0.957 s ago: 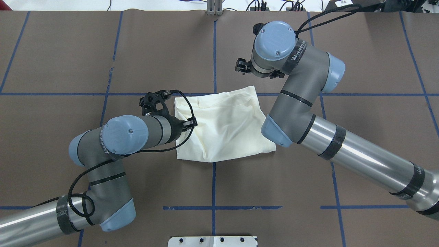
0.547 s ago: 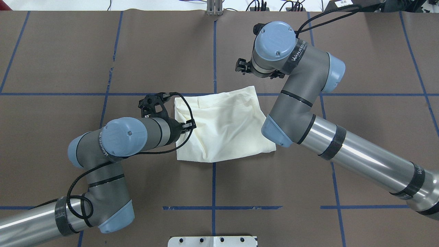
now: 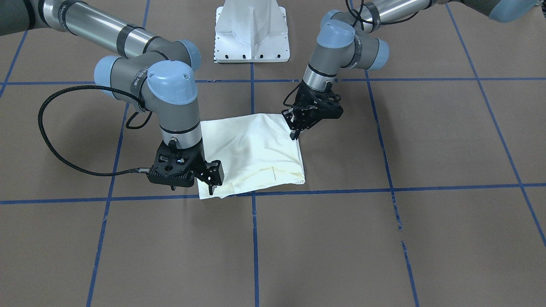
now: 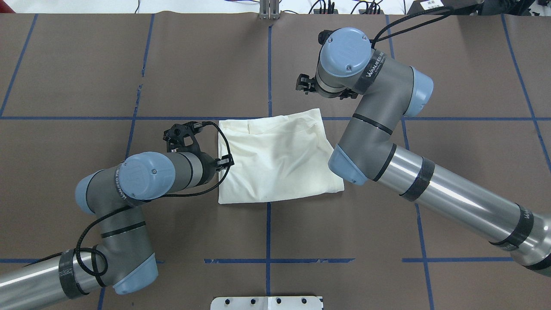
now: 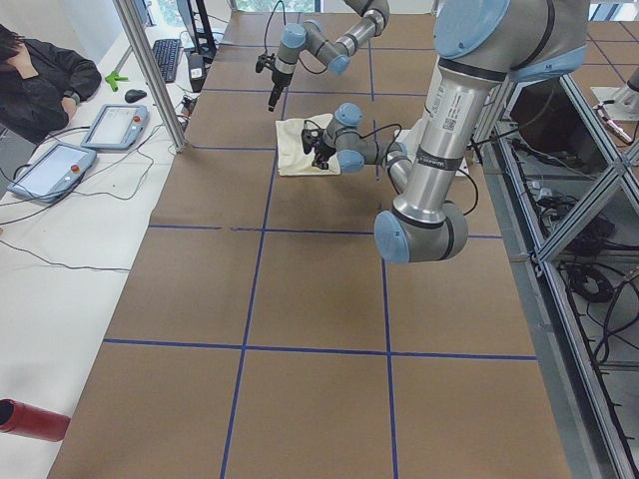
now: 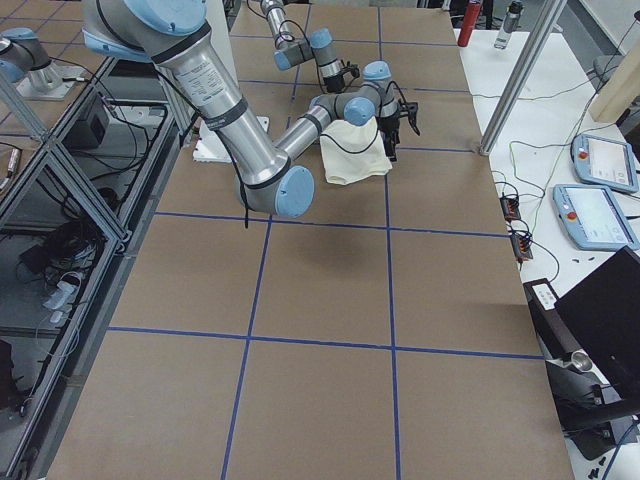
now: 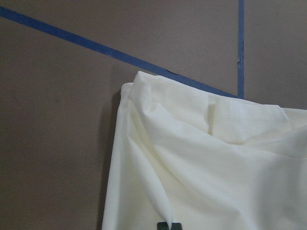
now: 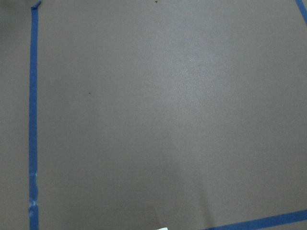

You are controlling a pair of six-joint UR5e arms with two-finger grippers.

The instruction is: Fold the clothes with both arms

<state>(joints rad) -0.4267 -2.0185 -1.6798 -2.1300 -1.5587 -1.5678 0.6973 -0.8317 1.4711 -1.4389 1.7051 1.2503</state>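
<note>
From my desk I see the cream T-shirt (image 4: 280,159) lying at the middle of the brown table (image 4: 86,64), folded into a rough square with a plain side up. Its far edge runs along a blue tape line (image 4: 86,117). In the overhead view my left arm (image 4: 146,176) reaches in from 8 o'clock. The left gripper (image 3: 294,135) sits at the shirt's 9 o'clock edge with its fingers pressed together. My left wrist camera shows a raised ridge of cloth running right into the tips, so the cloth looks pinched there. My right arm (image 4: 370,129) comes in from 4 o'clock and bends over the shirt's 3 o'clock edge. The right gripper (image 3: 212,181) hangs by the corner at 1 o'clock. Its fingers are spread wide, and they do not touch the cloth. The white pedestal base (image 3: 251,30) stands at 6 o'clock of the shirt, well apart from it
</note>
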